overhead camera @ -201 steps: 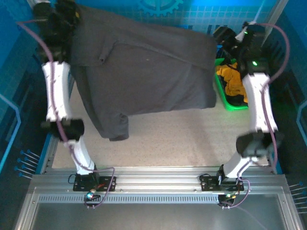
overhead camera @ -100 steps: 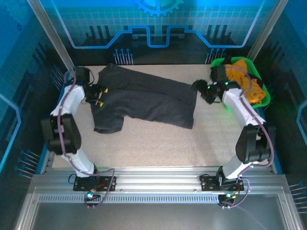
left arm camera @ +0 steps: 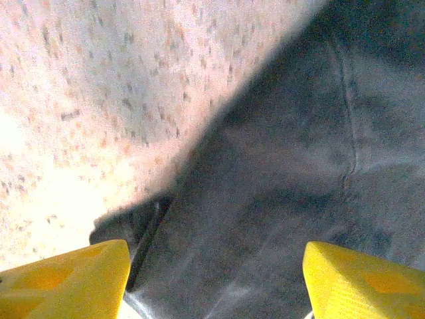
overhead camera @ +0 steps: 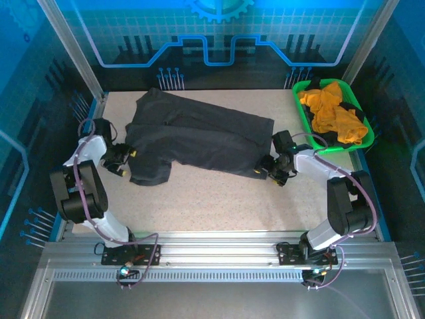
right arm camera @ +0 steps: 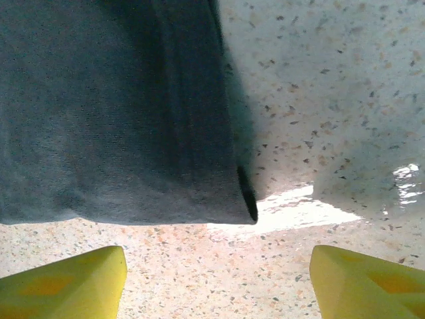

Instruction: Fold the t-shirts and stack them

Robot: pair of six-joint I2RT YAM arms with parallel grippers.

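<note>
Speckled beige surface (overhead camera: 219, 199) inside a blue-lit enclosure, with both arms bolted at its near edge.

Item 1: dark charcoal-grey t-shirt (overhead camera: 199, 136). It lies spread on the far-left and middle part of the surface, rumpled rather than flat. One sleeve or corner droops toward the near-left.

Item 2: orange-yellow t-shirt (overhead camera: 335, 116). It is bunched inside the bright green basket (overhead camera: 299, 106) at the far-right corner, well apart from the grey shirt.

Left gripper (overhead camera: 126, 161). It sits low at the grey shirt's left edge. In the left wrist view its yellow fingers (left arm camera: 66, 276) are spread wide. Grey cloth (left arm camera: 285, 173) lies below and between them and is not pinched. A hem edge runs diagonally against the bare surface (left arm camera: 99, 86).

Right gripper (overhead camera: 271, 173). It sits low at the shirt's near-right corner. The right wrist view shows its yellow fingers (right arm camera: 63, 282) wide apart, with nothing held. The shirt's folded corner (right arm camera: 133, 119) ends just ahead of them. Bare surface (right arm camera: 319, 100) lies beside and beneath that corner.

Neither shirt is folded or stacked.
</note>
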